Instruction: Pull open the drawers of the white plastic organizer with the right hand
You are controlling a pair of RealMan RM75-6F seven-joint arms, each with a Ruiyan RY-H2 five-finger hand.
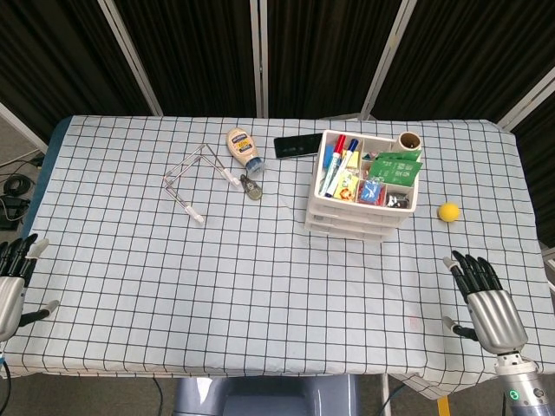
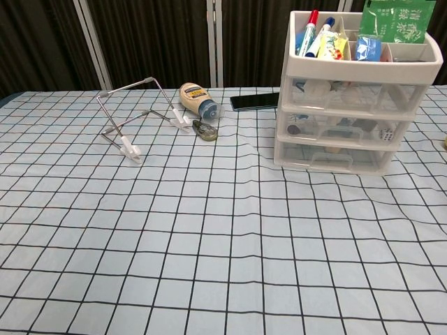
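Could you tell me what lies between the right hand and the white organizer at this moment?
Only bare checked tablecloth; the head view shows right hand, organizer and yellow ball off to the side.

There is one white plastic organizer (image 1: 362, 192) on the worktop (image 1: 217, 286), with three drawers (image 2: 353, 128) stacked under its open top tray. Beside it lie one yellow ball (image 1: 448, 212), one black phone (image 1: 297, 145), one squeeze bottle (image 1: 244, 149), one bent wire stand (image 1: 196, 178) and one small key-like piece (image 1: 251, 188). Two robot hands show, the left hand (image 1: 10, 290) and the right hand (image 1: 488, 305), one at each near corner
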